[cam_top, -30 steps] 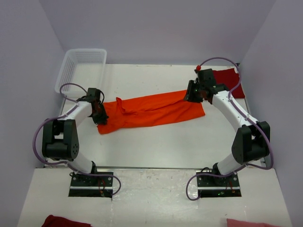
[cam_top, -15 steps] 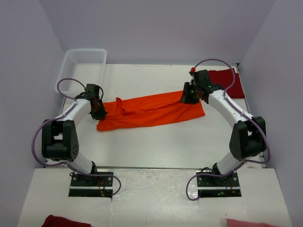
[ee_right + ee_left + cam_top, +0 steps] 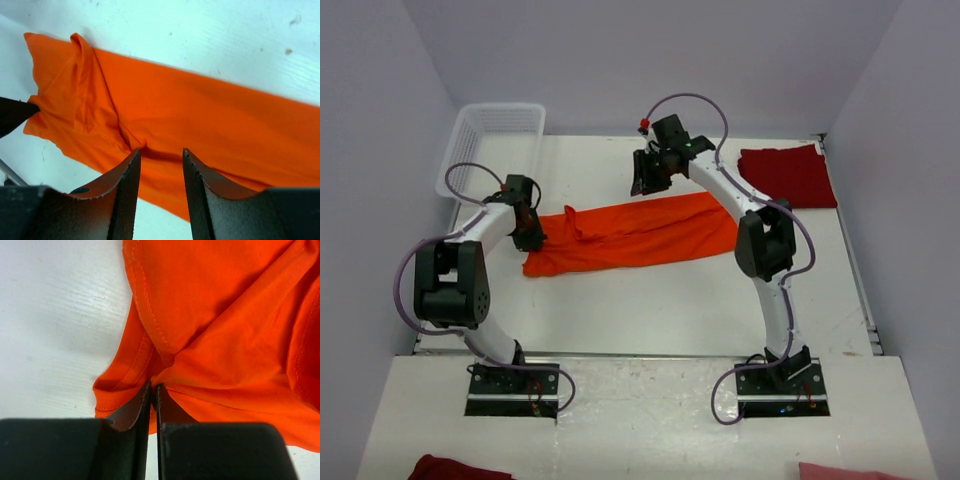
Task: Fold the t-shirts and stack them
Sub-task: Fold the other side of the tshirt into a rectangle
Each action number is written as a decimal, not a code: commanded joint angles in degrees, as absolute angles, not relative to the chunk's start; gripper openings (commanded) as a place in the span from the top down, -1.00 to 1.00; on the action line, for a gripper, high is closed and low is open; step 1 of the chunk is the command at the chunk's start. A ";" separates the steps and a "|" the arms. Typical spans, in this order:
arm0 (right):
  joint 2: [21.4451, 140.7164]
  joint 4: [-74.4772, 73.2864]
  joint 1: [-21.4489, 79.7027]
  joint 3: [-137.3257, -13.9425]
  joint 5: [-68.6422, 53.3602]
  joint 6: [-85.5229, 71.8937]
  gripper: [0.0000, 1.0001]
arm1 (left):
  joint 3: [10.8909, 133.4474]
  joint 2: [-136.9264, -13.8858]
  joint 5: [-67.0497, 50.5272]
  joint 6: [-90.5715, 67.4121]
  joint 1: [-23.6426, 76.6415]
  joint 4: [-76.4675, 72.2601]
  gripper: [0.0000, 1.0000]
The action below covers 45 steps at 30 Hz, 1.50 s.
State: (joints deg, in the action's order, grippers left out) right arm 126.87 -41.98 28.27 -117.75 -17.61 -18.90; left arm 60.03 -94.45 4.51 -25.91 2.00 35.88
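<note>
Orange shirt (image 3: 640,232) lies as a long rumpled strip on the table (image 3: 670,300), near-right of the basket (image 3: 468,150). Left end effector (image 3: 153,387), just near of the basket, is clenched on the strip's left hem. It's a thin pinch, so a pull could slip it free or drag the strip w/o folding. Right end effector (image 3: 160,152), right of the basket, hangs released above the strip, holding nothing; cloth may bunch there. Red shirt (image 3: 788,176) sits far right of the basket. No brands, labels or writing legible.
</note>
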 commanded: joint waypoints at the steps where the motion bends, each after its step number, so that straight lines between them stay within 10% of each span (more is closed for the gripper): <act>1: 132.78 -49.21 29.26 -126.19 -20.56 -16.61 0.18 | 64.94 -96.32 5.45 -25.58 1.49 34.80 0.85; 13: 127.62 -42.98 30.67 -116.90 -18.72 -17.23 0.21 | 70.49 -103.27 8.17 -25.75 1.49 35.86 0.72; 22: 122.97 -42.72 30.67 -113.56 -14.60 -16.44 0.21 | 68.11 -93.35 20.62 -29.71 3.85 37.44 -0.15; 32: 113.39 -43.42 29.18 -106.79 -5.81 -18.89 0.20 | 73.74 -90.69 17.08 -28.65 17.31 38.94 -0.17; 35: 110.22 -43.51 27.51 -103.89 -4.49 -19.86 0.20 | 70.67 -92.45 5.48 -29.09 17.75 33.15 0.12; 37: 107.94 -43.50 26.28 -101.61 -3.70 -20.04 0.20 | 68.47 -93.25 -5.85 -29.36 17.93 26.48 1.00; 45: 103.01 -42.72 20.05 -93.35 -3.25 -21.09 0.22 | 65.57 -99.05 -16.43 -31.11 22.76 13.19 1.00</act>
State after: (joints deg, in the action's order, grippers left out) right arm 106.48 -43.62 21.32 -95.04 -4.58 -20.10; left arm 65.17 -99.00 -10.09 -30.22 21.04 21.43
